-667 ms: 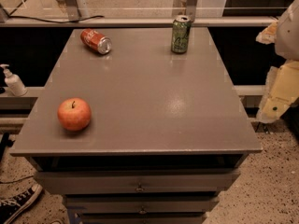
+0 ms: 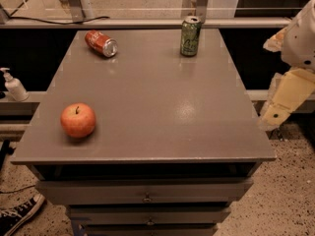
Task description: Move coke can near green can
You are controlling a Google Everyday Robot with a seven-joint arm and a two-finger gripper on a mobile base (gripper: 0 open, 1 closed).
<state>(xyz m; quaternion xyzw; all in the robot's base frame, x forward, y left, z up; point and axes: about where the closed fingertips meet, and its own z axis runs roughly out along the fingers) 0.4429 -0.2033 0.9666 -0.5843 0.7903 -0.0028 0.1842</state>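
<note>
The coke can (image 2: 101, 43) is red with white script and lies on its side at the far left of the grey table (image 2: 162, 107), silver end facing right. The green can (image 2: 190, 36) stands upright at the far right of the table top. About a third of the table's width separates the two cans. My gripper (image 2: 281, 102) hangs on the pale arm beyond the table's right edge, level with the middle of the table, away from both cans and holding nothing I can see.
A red-orange apple (image 2: 78, 120) sits near the front left of the table. A white pump bottle (image 2: 14, 85) stands on a ledge to the left. Drawers (image 2: 146, 195) run below the table's front edge. A shoe (image 2: 17, 218) is on the floor at bottom left.
</note>
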